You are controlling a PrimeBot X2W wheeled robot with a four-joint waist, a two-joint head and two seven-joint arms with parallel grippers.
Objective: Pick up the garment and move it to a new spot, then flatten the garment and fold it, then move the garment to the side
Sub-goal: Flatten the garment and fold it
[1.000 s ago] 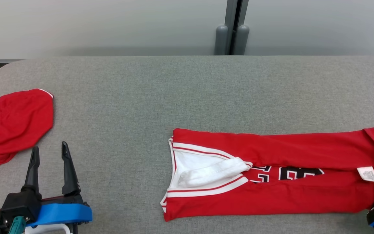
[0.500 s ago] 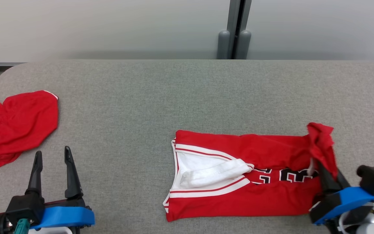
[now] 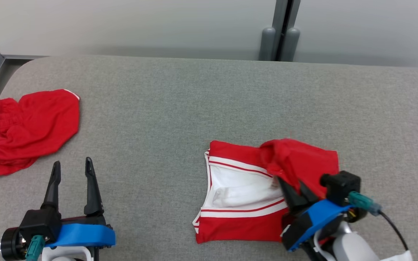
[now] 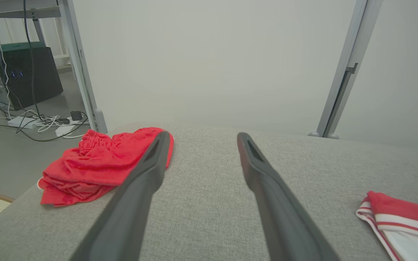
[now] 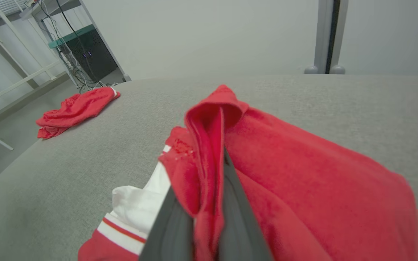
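The left gripper [image 3: 72,170] is held released and empty. The jersey [image 3: 305,161], front right on the table [image 3: 194,101], is grasped at its hem by the right gripper [image 3: 290,185]. The fold is judged half done, with the move aside not yet made. Shorts [image 3: 31,127] are seen far left.

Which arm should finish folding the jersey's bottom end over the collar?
Right: the right gripper is shut on the jersey, its end lifted by the collar. The left gripper stands open over the table near the shorts, apart from it.

Open table [image 3: 180,108] lies between the red shorts [image 3: 31,127] and the jersey [image 3: 241,226].
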